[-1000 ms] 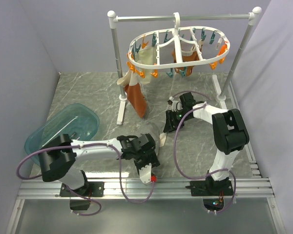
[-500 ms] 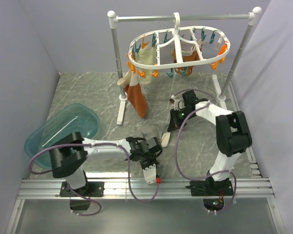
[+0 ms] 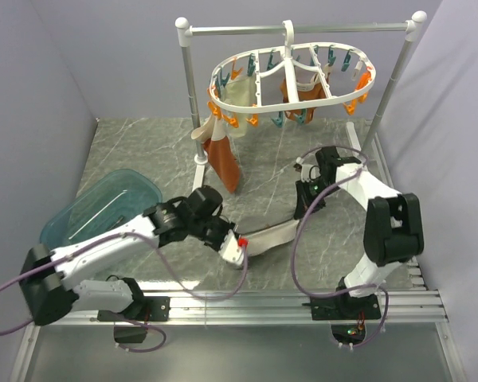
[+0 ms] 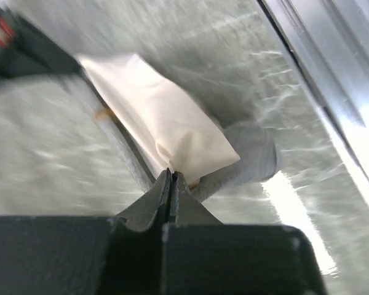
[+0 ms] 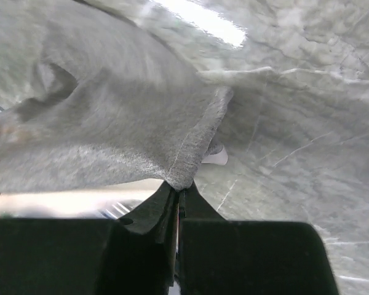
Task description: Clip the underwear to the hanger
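The underwear (image 3: pixel 272 235), cream with a grey part, hangs stretched between my two grippers just above the table. My left gripper (image 3: pixel 240 247) is shut on its cream corner (image 4: pixel 166 126), jaws pinched together on the cloth edge (image 4: pixel 172 172). My right gripper (image 3: pixel 299 213) is shut on the grey corner (image 5: pixel 111 141), the hem caught at its tips (image 5: pixel 179 183). The hanger (image 3: pixel 291 79), a white oval frame with orange and teal pegs, hangs from the rail at the back, well above and beyond the underwear.
A silver rail stand (image 3: pixel 193 111) with white knobs carries the hanger. Rust-orange (image 3: pixel 223 159) and cream (image 3: pixel 239 91) garments are clipped to it. A teal plastic tub (image 3: pixel 103 208) lies at the left. The aluminium rail (image 3: pixel 239 306) runs along the near edge.
Both grippers closed on the underwear. The left arm swung from the near edge up and left, the right gripper drew right, and the cloth now spans between them, lifted.
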Robot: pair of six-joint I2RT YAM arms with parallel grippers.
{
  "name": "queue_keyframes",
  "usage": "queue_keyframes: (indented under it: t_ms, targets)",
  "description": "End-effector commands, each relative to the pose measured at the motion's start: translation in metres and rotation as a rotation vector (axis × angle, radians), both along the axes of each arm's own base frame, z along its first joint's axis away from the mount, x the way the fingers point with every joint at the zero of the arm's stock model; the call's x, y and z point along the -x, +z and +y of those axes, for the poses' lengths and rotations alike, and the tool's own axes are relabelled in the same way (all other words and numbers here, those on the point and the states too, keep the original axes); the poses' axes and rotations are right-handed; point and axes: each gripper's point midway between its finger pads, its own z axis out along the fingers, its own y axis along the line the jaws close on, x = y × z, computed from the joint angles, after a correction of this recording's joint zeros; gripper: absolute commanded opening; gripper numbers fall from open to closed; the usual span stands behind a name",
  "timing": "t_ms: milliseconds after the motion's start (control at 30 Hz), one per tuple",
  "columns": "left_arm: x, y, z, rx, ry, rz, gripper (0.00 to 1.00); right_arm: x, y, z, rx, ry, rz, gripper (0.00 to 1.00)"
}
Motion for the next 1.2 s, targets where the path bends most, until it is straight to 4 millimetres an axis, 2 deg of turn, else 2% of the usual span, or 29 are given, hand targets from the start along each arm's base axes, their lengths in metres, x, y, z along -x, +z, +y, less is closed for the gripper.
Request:
queue_keyframes:
  t_ms: [0, 33, 67, 100, 133, 167, 267, 333, 400, 433, 467, 500, 567, 633, 733, 800, 833, 900, 933, 967, 1000, 1033, 1100, 1167]
  targets:
    - [-0.002, -0.027, 0.002, -0.013, 0.115, 0.347, 0.00, -0.016, -0.017, -0.010, 0.066, -0.010, 0.040, 0.00]
    - [-0.002, -0.027, -0.002, 0.001, 0.142, 0.438, 0.00, -0.019, -0.021, -0.009, 0.068, -0.012, 0.058, 0.00]
    - [-0.011, -0.033, -0.007, -0.004, 0.171, 0.494, 0.00, -0.028, -0.029, -0.007, 0.070, -0.018, 0.080, 0.00]
    - [-0.029, -0.031, -0.009, 0.035, 0.214, 0.521, 0.00, -0.033, -0.031, -0.005, 0.056, -0.032, 0.094, 0.00]
    - [-0.034, -0.031, -0.011, 0.045, 0.253, 0.583, 0.00, -0.037, -0.037, -0.002, 0.046, -0.041, 0.117, 0.00]
    - [-0.042, -0.036, -0.013, 0.053, 0.279, 0.608, 0.00, -0.051, -0.032, 0.002, 0.033, -0.049, 0.085, 0.00]
    - [-0.074, -0.035, -0.012, 0.116, 0.379, 0.643, 0.00, -0.071, -0.021, 0.009, -0.004, -0.068, 0.042, 0.00]
    - [-0.090, -0.039, -0.007, 0.121, 0.447, 0.667, 0.00, -0.075, -0.011, 0.009, -0.006, -0.052, -0.003, 0.03]
    - [-0.098, -0.049, -0.003, 0.103, 0.484, 0.686, 0.00, -0.077, -0.006, 0.004, -0.005, -0.022, -0.047, 0.11]
    - [-0.099, -0.053, -0.002, 0.096, 0.494, 0.700, 0.01, -0.077, 0.001, 0.003, -0.010, -0.009, -0.073, 0.20]
    - [-0.099, -0.058, -0.002, 0.081, 0.498, 0.719, 0.02, -0.076, 0.002, -0.002, -0.011, -0.008, -0.085, 0.25]
    - [-0.099, -0.061, -0.002, 0.072, 0.499, 0.727, 0.07, -0.075, 0.004, -0.006, -0.010, 0.018, -0.115, 0.38]
    - [-0.100, -0.064, -0.001, 0.055, 0.509, 0.749, 0.11, -0.073, 0.014, -0.012, -0.015, 0.051, -0.166, 0.47]
    - [-0.105, -0.064, 0.003, 0.064, 0.523, 0.745, 0.21, -0.074, 0.021, -0.026, 0.003, 0.091, -0.227, 0.54]
    - [-0.106, -0.060, 0.011, 0.051, 0.501, 0.721, 0.32, -0.069, 0.024, -0.041, 0.042, 0.172, -0.279, 0.54]
    - [-0.100, -0.052, 0.015, 0.041, 0.463, 0.697, 0.37, -0.060, 0.025, -0.043, 0.033, 0.283, -0.330, 0.52]
    - [-0.101, -0.047, 0.016, 0.051, 0.431, 0.649, 0.42, -0.049, 0.026, -0.043, 0.030, 0.324, -0.354, 0.50]
    - [-0.098, -0.032, 0.019, 0.073, 0.400, 0.594, 0.50, -0.045, 0.025, -0.044, 0.042, 0.433, -0.458, 0.49]
    - [-0.099, -0.030, 0.020, 0.074, 0.365, 0.540, 0.52, -0.044, 0.032, -0.045, 0.059, 0.465, -0.528, 0.49]
    - [-0.096, -0.023, 0.021, 0.082, 0.342, 0.501, 0.55, -0.040, 0.022, -0.046, 0.074, 0.536, -0.584, 0.49]
    - [-0.094, -0.021, 0.020, 0.083, 0.316, 0.467, 0.61, -0.039, 0.022, -0.047, 0.085, 0.568, -0.631, 0.49]
    - [-0.092, -0.021, 0.021, 0.077, 0.277, 0.409, 0.62, -0.039, 0.028, -0.048, 0.107, 0.601, -0.697, 0.49]
    - [-0.084, -0.024, 0.021, 0.057, 0.194, 0.282, 0.62, -0.031, 0.017, -0.047, 0.130, 0.684, -0.785, 0.49]
    - [-0.072, -0.032, 0.021, 0.040, 0.132, 0.199, 0.59, -0.036, 0.018, -0.046, 0.158, 0.768, -0.893, 0.46]
